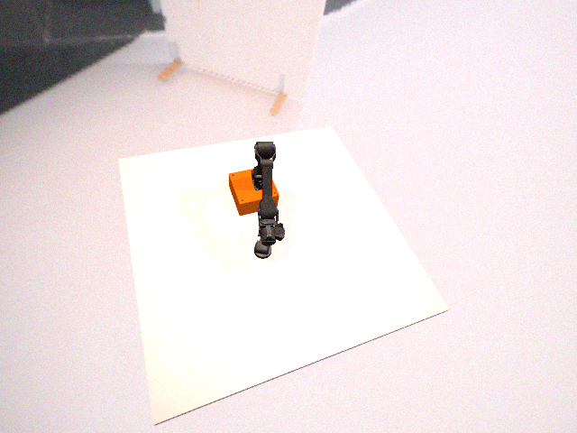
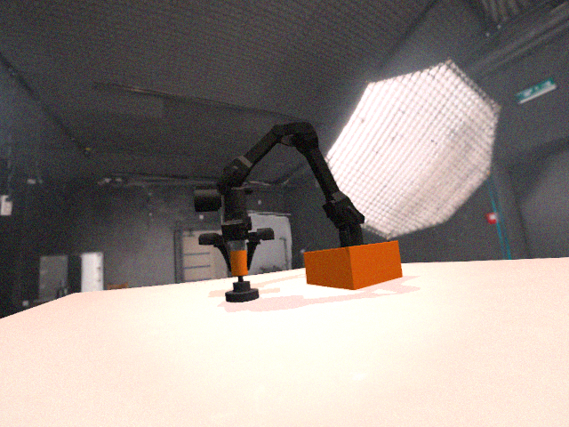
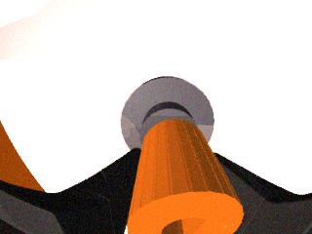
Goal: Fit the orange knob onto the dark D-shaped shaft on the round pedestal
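Note:
The orange knob [image 2: 238,262] [image 3: 177,166] is upright between the fingers of my gripper [image 2: 239,269] [image 3: 176,155], which is shut on it. The knob is above the round dark pedestal [image 2: 242,295] [image 3: 168,90], with a gap between them. A short length of the dark shaft [image 2: 240,278] shows in that gap, reaching the knob's underside. Whether the shaft's tip is inside the hole is hidden. In the wrist view the knob's open upper end faces the camera, and its body hides the shaft. In the top view the arm hides the knob.
The arm's orange base box [image 1: 253,206] [image 2: 328,269] stands behind the pedestal in the top view and right of it in the exterior view. The pale square table top [image 1: 288,326] [image 2: 293,367] lies under everything.

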Motion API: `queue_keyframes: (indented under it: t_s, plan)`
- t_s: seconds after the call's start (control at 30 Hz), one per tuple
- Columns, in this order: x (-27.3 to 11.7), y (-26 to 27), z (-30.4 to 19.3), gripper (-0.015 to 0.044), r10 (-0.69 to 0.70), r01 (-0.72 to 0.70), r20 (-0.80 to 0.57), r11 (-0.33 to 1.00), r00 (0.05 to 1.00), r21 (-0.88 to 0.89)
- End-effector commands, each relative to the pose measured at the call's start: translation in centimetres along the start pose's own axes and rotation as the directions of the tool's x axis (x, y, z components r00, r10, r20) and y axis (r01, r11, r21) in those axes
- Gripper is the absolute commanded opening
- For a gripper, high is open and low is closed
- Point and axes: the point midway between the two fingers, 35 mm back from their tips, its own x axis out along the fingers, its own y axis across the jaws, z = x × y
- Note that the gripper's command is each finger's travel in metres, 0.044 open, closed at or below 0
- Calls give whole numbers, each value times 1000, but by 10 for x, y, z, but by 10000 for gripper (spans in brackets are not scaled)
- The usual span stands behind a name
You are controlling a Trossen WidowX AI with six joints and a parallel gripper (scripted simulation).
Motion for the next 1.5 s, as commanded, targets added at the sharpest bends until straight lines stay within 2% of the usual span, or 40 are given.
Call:
queue_keyframes:
  t_s: [0.0,0.2,0.43,1.47]
  plan:
    - [-1,0,0,0,-3,3,2,1000,1000,-5]
    - [-5,1,0,0,-3,3,2,1000,1000,-14]
    - [-4,5,-2,0,-2,3,1,977,1000,-213]
    - [0,-2,0,0,-3,3,2,977,1000,-213]
